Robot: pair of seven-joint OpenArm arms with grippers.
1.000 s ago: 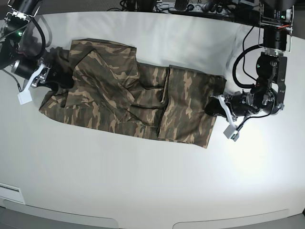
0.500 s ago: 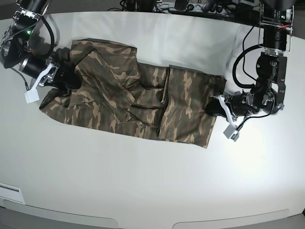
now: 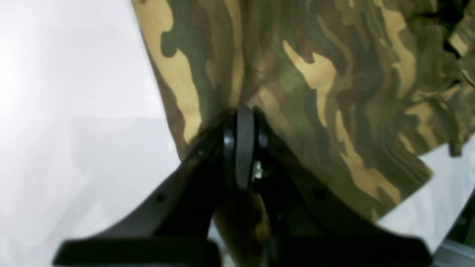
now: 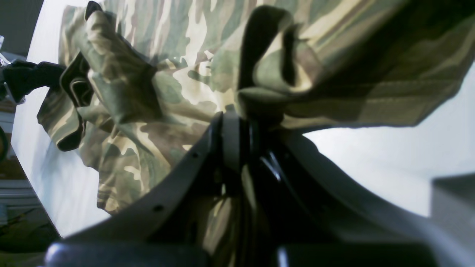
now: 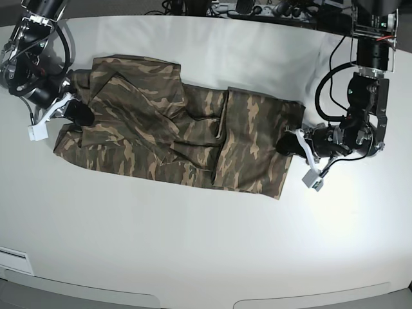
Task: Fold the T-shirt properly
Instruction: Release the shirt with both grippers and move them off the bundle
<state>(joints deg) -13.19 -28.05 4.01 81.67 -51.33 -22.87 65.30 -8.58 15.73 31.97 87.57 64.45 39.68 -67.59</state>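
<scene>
White table (image 5: 193, 244); both grippers low, pinching T-shirt (image 5: 180, 138) ends

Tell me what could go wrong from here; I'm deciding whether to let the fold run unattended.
1. The right gripper pinches a bunched wad of the T-shirt, so extra layers may drag along.
2. The left gripper grips near the edge only; a pull might slip it free.
3. The middle lies rumpled on the table, so creases could get folded in.

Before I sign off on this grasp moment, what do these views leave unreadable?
- Right wrist view: right gripper fingertips buried in T-shirt folds.
- Left wrist view: blurred; left gripper base cut off by the bottom edge.
- Base view: the shirt's lower layers are hidden by upper folds.
</scene>
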